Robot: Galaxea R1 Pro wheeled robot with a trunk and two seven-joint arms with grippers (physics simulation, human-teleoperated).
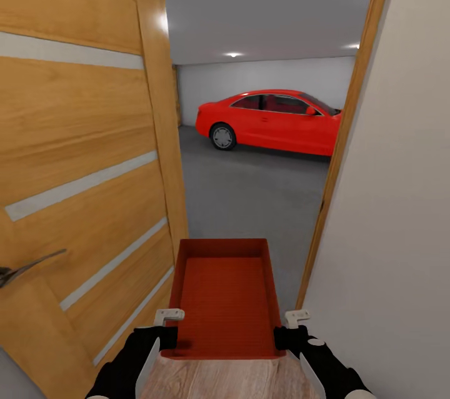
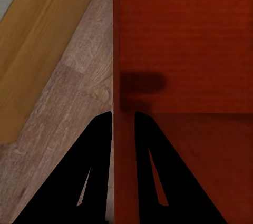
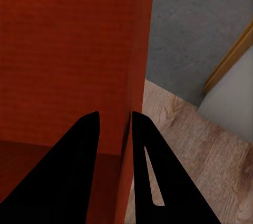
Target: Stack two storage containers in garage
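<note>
One red-orange storage container (image 1: 225, 302) hangs level between my two grippers in the doorway, its ribbed bottom facing up at me. My left gripper (image 1: 170, 323) is shut on its left wall (image 2: 122, 50), one finger (image 2: 95, 166) outside and one inside. On the opposite side my right gripper (image 1: 294, 323) is shut on the right wall (image 3: 138, 50) in the same way. Ahead through the doorway lies the garage with its dark grey floor (image 1: 250, 192) and pale walls. Light wood planks (image 1: 219, 380) lie under the container.
An open wooden door (image 1: 81, 167) with a metal handle (image 1: 25, 267) stands close on my left. The wooden door frame (image 1: 340, 149) and a white wall (image 1: 400, 199) close in on the right. A red car (image 1: 272, 121) is parked at the garage's far side.
</note>
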